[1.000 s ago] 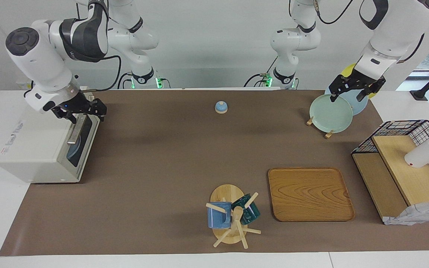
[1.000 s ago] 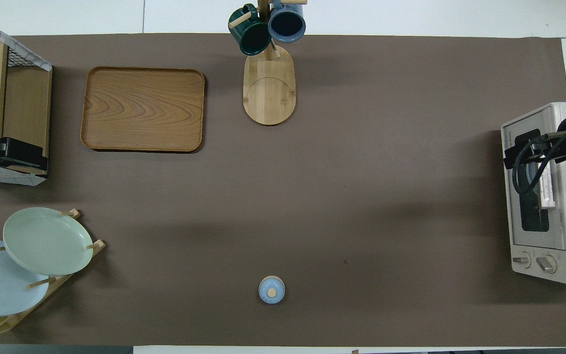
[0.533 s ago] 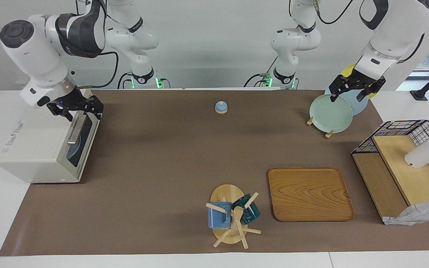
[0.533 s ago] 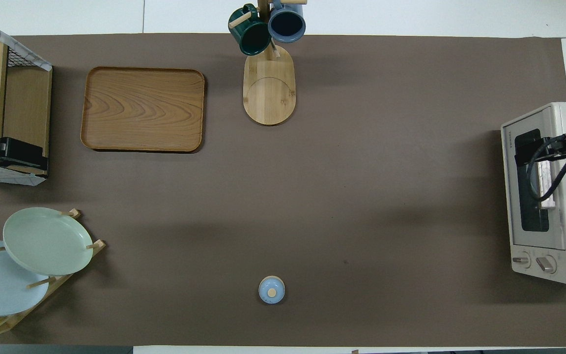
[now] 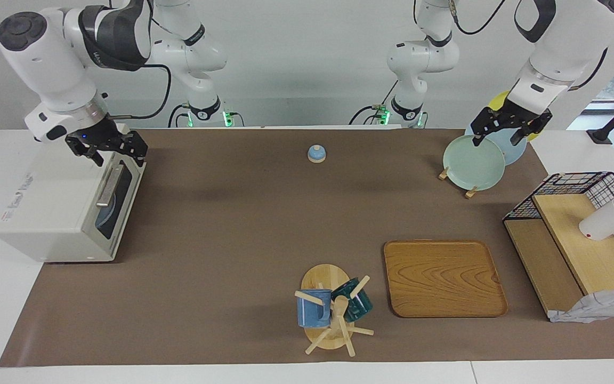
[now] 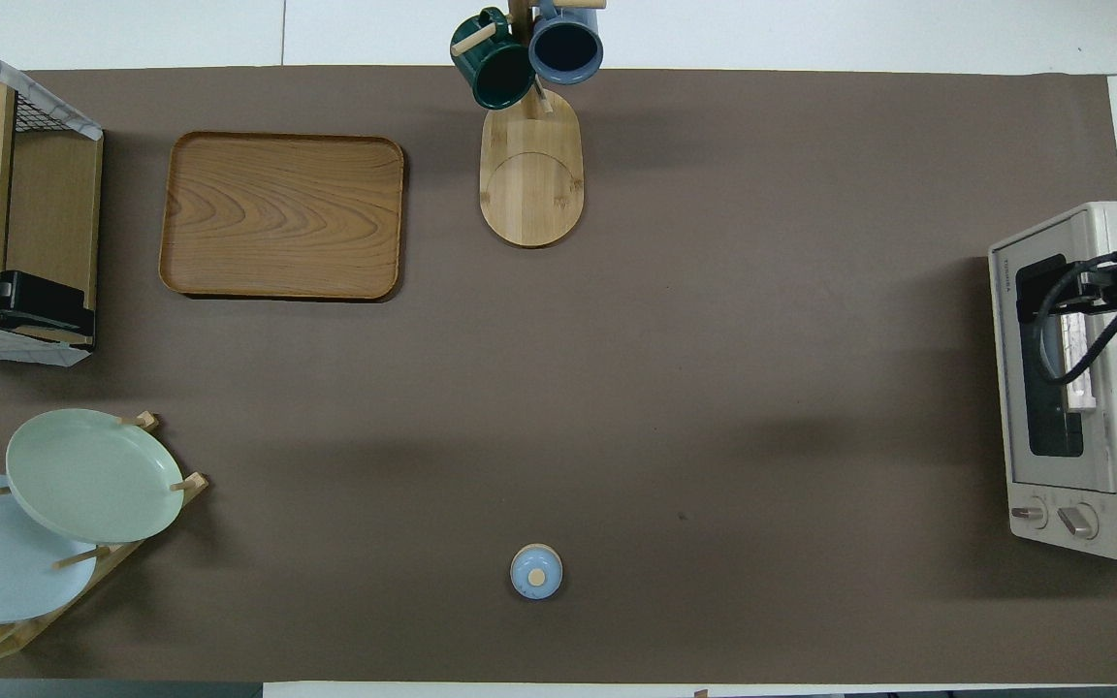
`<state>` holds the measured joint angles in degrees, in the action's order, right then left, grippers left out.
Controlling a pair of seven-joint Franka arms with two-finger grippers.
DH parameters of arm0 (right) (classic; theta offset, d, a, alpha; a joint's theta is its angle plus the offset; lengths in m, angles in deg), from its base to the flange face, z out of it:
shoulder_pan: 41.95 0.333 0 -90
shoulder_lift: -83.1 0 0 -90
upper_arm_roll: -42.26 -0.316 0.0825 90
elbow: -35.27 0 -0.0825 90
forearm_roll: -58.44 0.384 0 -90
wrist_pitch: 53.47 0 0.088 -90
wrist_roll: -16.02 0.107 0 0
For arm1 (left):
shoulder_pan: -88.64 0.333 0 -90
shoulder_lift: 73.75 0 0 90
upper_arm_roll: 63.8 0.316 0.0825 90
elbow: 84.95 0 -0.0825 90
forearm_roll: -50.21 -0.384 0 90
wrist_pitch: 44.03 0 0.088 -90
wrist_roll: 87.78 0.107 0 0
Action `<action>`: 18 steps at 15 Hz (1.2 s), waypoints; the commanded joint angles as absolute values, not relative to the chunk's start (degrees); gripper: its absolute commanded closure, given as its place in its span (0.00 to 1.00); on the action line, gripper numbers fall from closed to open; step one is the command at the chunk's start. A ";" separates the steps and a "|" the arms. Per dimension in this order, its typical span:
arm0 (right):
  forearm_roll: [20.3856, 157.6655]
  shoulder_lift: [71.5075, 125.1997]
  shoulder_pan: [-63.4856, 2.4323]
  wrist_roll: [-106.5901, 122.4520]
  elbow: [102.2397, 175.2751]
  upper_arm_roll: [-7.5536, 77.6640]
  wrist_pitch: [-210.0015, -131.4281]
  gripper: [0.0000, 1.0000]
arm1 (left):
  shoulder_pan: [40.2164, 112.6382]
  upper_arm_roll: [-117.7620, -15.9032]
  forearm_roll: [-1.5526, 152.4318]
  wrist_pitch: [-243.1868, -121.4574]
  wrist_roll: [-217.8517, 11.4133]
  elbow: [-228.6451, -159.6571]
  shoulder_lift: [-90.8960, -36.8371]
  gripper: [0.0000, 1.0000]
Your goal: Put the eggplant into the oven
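Observation:
The cream-white oven (image 5: 54, 210) stands at the right arm's end of the table, its dark glass door (image 6: 1053, 407) closed and the bar handle (image 5: 107, 186) up against it. My right gripper (image 5: 111, 153) hovers open and empty just above the oven's top front edge, at the end of the handle farther from the robots. My left gripper (image 5: 497, 137) hangs open and empty by the shelf's near end, at the left arm's end. The eggplant is hidden from both views.
A plate rack holds a green plate (image 5: 473, 161), a blue one and a yellow one. A small blue lidded pot (image 5: 316, 153) sits near the robots. A wooden tray (image 5: 444, 277), a mug tree (image 5: 333, 312) and a wire-and-wood shelf (image 5: 579, 240) stand farther out.
My right gripper has risen a little over the oven's top edge. The left arm has not moved.

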<state>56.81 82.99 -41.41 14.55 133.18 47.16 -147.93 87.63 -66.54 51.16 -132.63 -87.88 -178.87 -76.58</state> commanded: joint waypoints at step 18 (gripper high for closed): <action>56.68 82.57 -41.60 12.41 129.58 46.91 -143.82 0.00 | 88.38 -67.06 50.48 -131.74 -87.34 -178.20 -76.83 0.00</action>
<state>57.35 82.66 -41.49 13.57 130.27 47.08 -145.36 87.63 -66.54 51.16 -132.63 -87.88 -178.87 -76.58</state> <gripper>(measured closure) 0.000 0.000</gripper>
